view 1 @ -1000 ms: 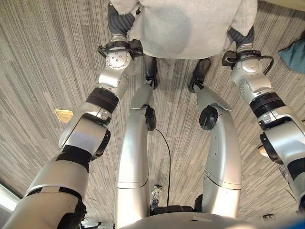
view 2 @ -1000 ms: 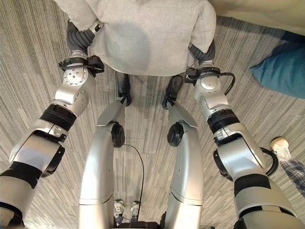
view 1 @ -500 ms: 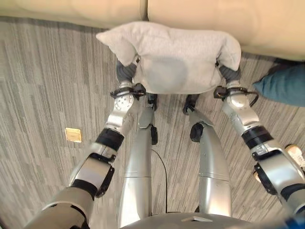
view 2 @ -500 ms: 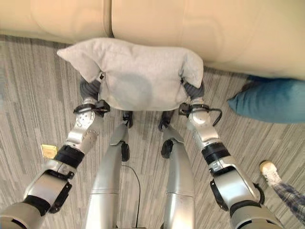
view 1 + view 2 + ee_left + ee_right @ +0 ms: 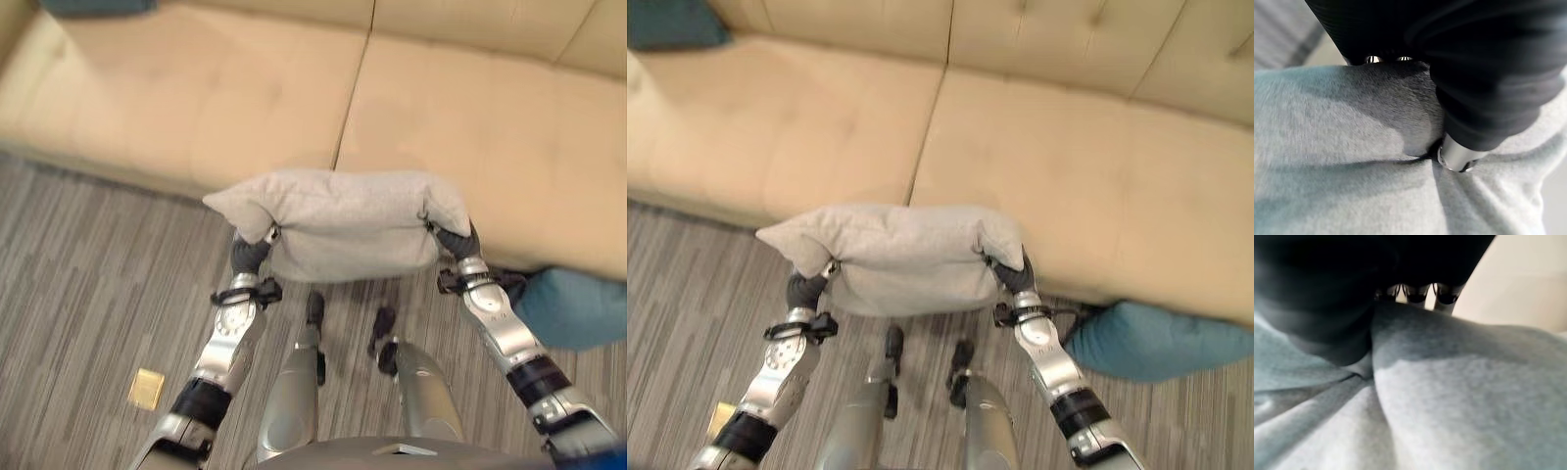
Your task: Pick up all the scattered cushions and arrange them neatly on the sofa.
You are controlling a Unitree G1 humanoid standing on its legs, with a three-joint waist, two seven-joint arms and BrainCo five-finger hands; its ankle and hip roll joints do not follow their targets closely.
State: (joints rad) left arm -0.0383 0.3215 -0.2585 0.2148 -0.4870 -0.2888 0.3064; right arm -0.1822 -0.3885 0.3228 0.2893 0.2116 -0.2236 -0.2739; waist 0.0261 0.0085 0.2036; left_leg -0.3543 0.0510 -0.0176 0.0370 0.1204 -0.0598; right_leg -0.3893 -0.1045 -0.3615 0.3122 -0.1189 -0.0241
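I hold a light grey cushion (image 5: 343, 223) off the floor between both hands, just in front of the beige sofa (image 5: 1048, 166). My left hand (image 5: 251, 257) grips its left end; the thumb (image 5: 1454, 154) digs into the fabric. My right hand (image 5: 456, 243) grips the right end, its fingers (image 5: 1418, 294) curled over the cushion's edge. A teal cushion (image 5: 1156, 338) lies on the floor against the sofa's front, to my right. Another teal cushion (image 5: 671, 24) rests on the sofa's far left end.
The sofa's two seat pads meet at a seam (image 5: 353, 98) straight ahead of the grey cushion. Grey striped carpet (image 5: 88, 274) covers the floor. A small tan tag (image 5: 147, 388) lies on the carpet to my left.
My view has swung up from the floor to the sofa. Both arms have lifted the grey cushion, which now hangs at the seat's front edge.
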